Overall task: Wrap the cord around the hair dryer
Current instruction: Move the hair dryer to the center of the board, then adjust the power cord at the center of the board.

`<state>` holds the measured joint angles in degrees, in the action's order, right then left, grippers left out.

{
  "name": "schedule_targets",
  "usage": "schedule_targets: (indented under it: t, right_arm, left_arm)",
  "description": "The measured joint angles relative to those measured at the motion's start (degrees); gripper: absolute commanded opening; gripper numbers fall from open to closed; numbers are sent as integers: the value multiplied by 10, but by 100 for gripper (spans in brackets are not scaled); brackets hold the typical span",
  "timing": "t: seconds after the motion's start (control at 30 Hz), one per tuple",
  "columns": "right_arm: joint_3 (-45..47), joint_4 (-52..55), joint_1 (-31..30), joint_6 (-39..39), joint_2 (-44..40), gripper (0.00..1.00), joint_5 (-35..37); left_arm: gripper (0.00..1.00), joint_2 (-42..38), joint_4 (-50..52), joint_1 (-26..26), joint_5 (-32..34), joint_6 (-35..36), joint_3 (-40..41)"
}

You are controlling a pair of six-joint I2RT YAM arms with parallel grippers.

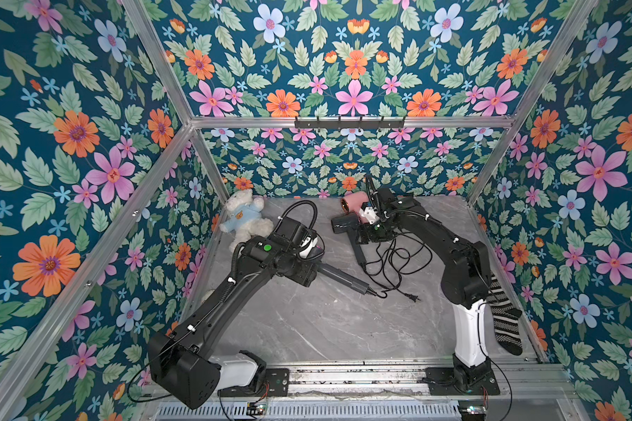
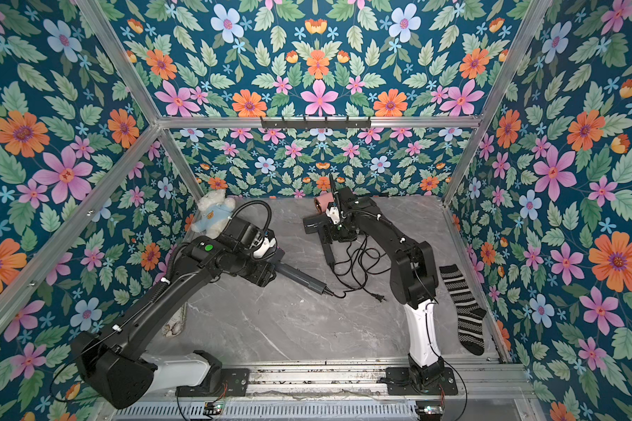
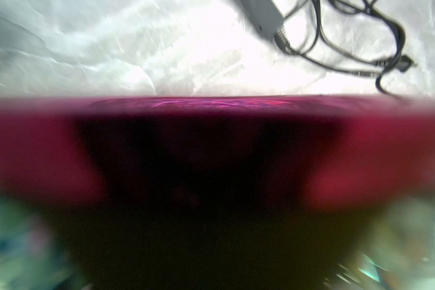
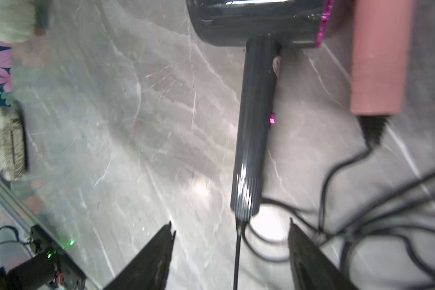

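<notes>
The dark grey plastic hair dryer (image 1: 343, 279) is clenched at its head by the left pincer (image 1: 312, 251), its handle pointing near-right. Its black cord (image 1: 384, 296) trails from the handle end into a tangle on the grey marble desk (image 1: 325, 328), nearer the right arm. The right pincer (image 4: 231, 223) is released beside a 2nd dryer (image 4: 256, 125); open desk lies nearer.

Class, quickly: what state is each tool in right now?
Left tool: closed, holding a dark hair dryer.
Right tool: open, holding nothing.
</notes>
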<state>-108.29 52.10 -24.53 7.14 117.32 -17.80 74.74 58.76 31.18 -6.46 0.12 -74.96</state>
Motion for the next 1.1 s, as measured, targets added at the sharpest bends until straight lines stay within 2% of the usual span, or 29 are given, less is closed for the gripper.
schedule_targets:
  t: [0.13,0.23,0.37,0.57,0.67,0.73,0.9,1.07,1.1]
  right_arm:
    - [94,-14,35,3,-125,74,0]
    - [182,-36,63,13,-241,67,-2]
    - [288,-58,68,13,-372,63,-32]
    - [447,-105,69,27,-501,60,-85]
    - [502,-143,68,42,-533,60,-105]
    - [519,-171,69,50,-535,56,-107]
    - [529,-268,63,79,-487,50,-107]
    - [532,-355,52,99,-442,30,-93]
    - [527,-363,50,103,-436,24,-89]
  left_arm:
    - [0,7,-1,-2,18,-16,-51]
    - [0,17,-4,-4,24,-31,-100]
    - [0,43,-5,-9,36,-46,-164]
    - [0,80,-10,-16,49,-70,-208]
    - [0,87,-24,-16,45,-80,-212]
    - [0,87,-35,-16,38,-87,-209]
    - [0,87,-52,-16,26,-92,-197]
    - [0,85,-57,-16,14,-96,-196]
    - [0,85,-57,-16,14,-96,-195]
